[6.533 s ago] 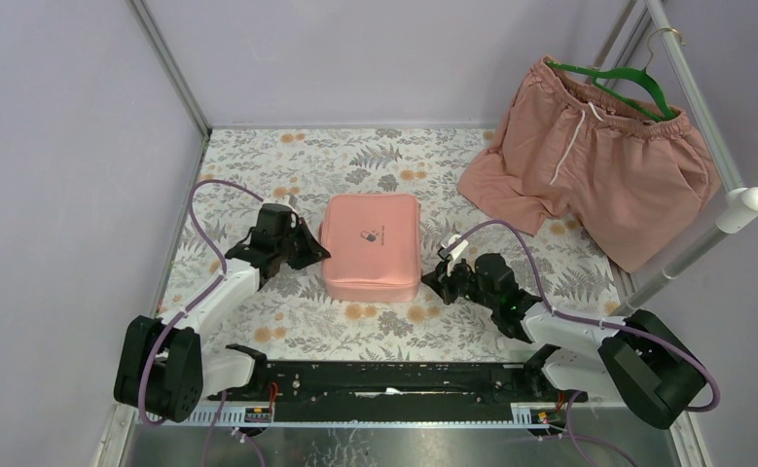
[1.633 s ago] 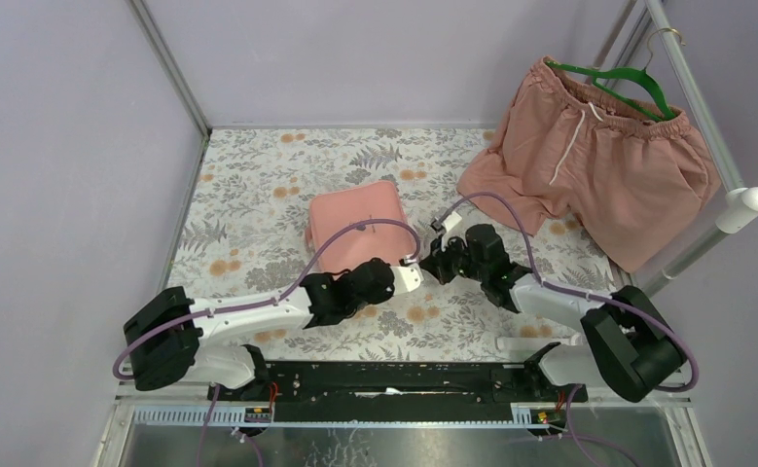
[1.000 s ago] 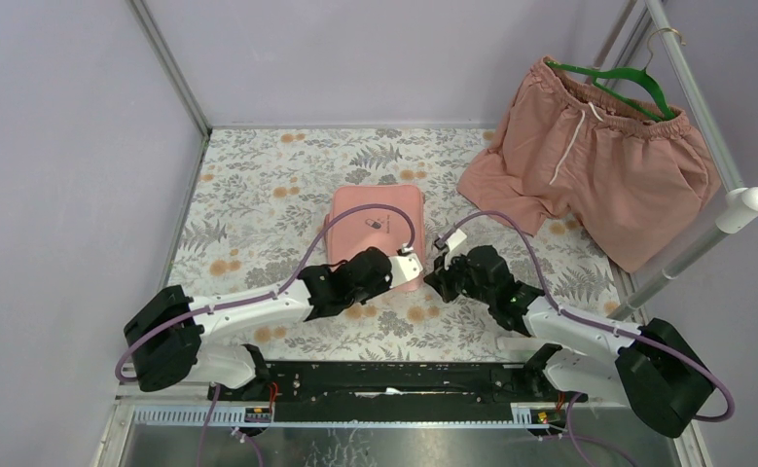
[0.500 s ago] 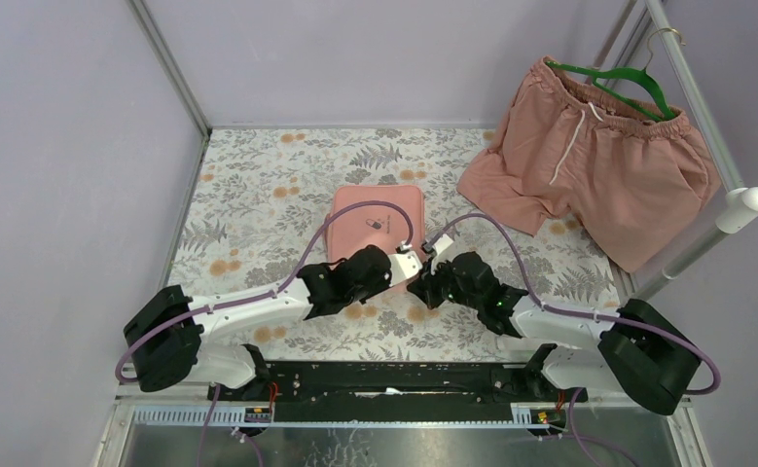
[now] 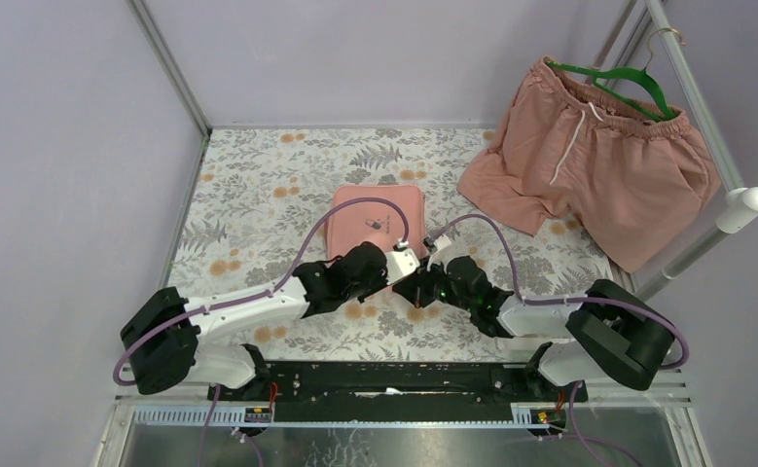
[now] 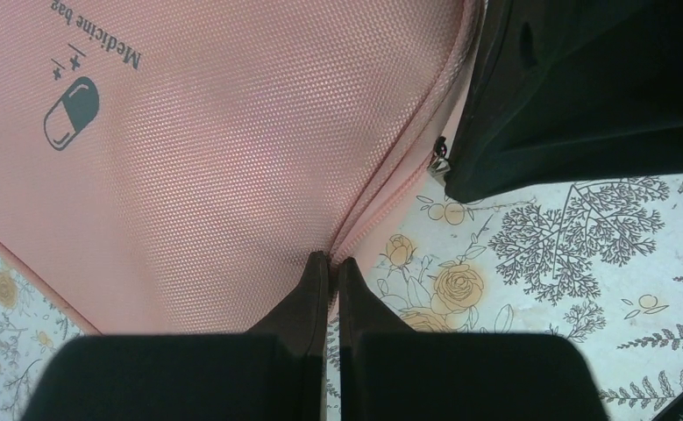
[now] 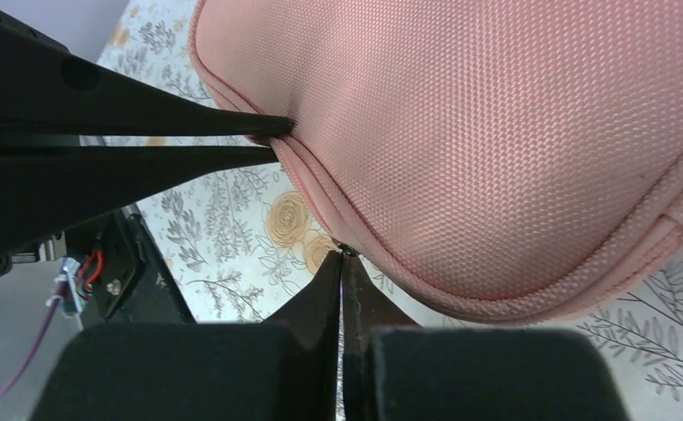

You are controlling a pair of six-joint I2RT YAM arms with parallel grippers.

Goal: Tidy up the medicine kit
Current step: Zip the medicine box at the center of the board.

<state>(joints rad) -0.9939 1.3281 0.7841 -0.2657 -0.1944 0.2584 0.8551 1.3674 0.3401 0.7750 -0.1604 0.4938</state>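
Kit: the pink medicine kit (image 5: 379,216) lies flat near the middle of the flowered table (image 5: 258,175), lid up. The pill logo (image 6: 70,112) and the words "Medicine bag" are legible in the left wrist view. The zip seam (image 6: 408,167) looks closed along the stretch that shows.

Left claw (image 6: 329,263): fingers pressed together with almost no gap, tips nipping the kit's seam on its near edge. The fabric dimples in toward the tips. From the right wrist camera the same two black fingers (image 7: 145,105) come in from the left and close on the rim of the kit (image 7: 513,132). In the top view the claw (image 5: 401,261) sits near the middle of the kit's near edge.

Right claw (image 7: 342,260): fingers also closed flat against each other, tips at the lower edge of the kit, where a small metal zip pull (image 7: 347,251) glints between them (a very small target; the hold looks like a pinch). The left wrist view shows the pull (image 6: 441,163) poking out at the edge of that black claw. From above, the right claw (image 5: 419,292) is just beside the left one, the two nearly touching.

Background: pink shorts (image 5: 598,156) on a green hanger (image 5: 632,80), far right, well apart from the kit.
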